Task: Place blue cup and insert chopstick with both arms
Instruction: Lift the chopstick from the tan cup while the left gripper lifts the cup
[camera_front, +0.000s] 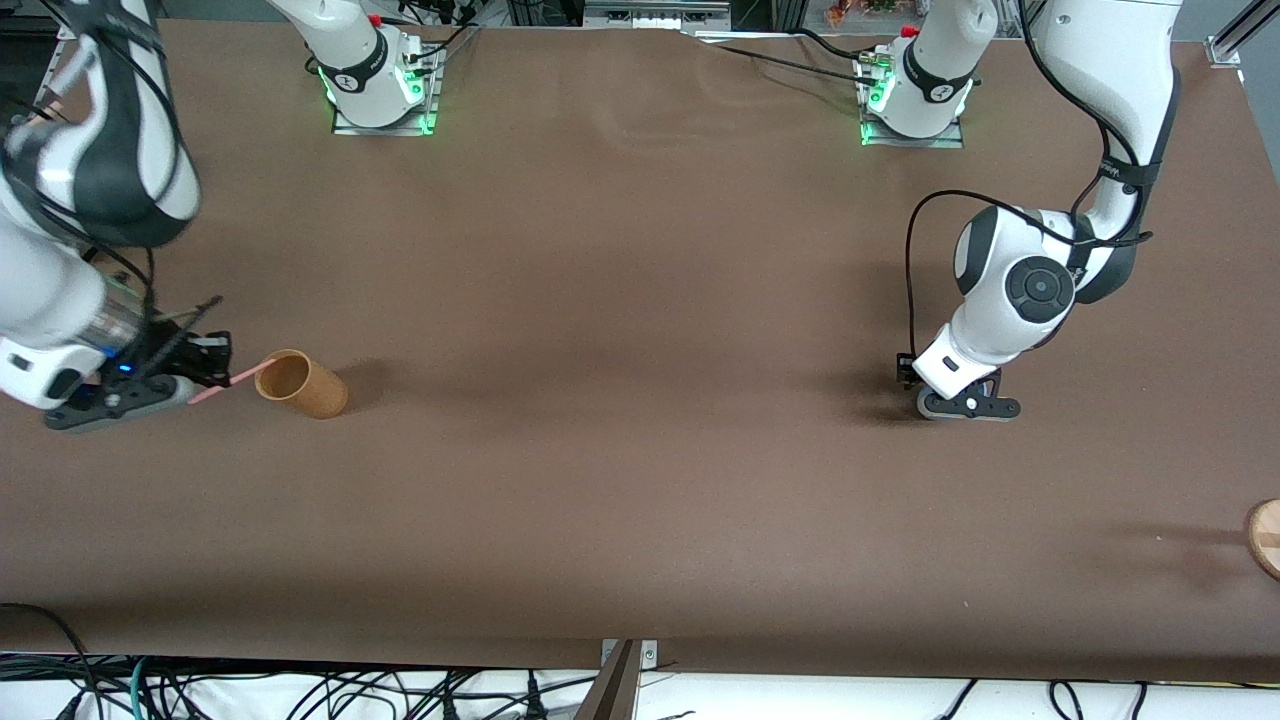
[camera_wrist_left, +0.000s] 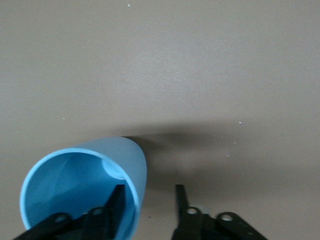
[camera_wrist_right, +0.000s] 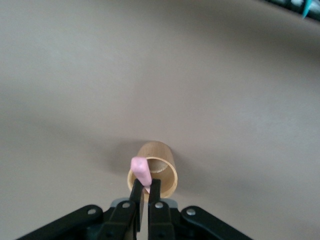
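1. We see a wide brown table (camera_front: 640, 400); its long middle part between the two grippers is bare, so both arms have much free room there.
2. The right gripper (camera_front: 205, 375) is high near the table edge at the right arm's end. A tan cup (camera_front: 300, 383) stands upright just ahead of and below the fingertips, its open mouth facing up.
3. The left gripper (camera_front: 965, 405) is low over the table toward the left arm's end. A round wooden piece (camera_front: 1265, 535) is cut by the picture's edge, well apart from it and nearer to the front camera.
4. The right arm (camera_front: 60, 250) reaches down with its wrist bent; the left arm (camera_front: 1020, 290) folds at the elbow, its wrist pointing down to the table.
5. The right fingers (camera_wrist_right: 136, 192) are clenched on the chopstick (camera_wrist_right: 140, 172), a thin pale-pink stick; its free tip points at the mouth of the tan cup, which looks like cork.
6. In the left wrist view, the left fingers (camera_wrist_left: 117, 200) straddle the blue cup's wall without holding it yet: one finger is inside, the other outside. The cup is smooth, round and light blue, tilted with its mouth toward the camera.
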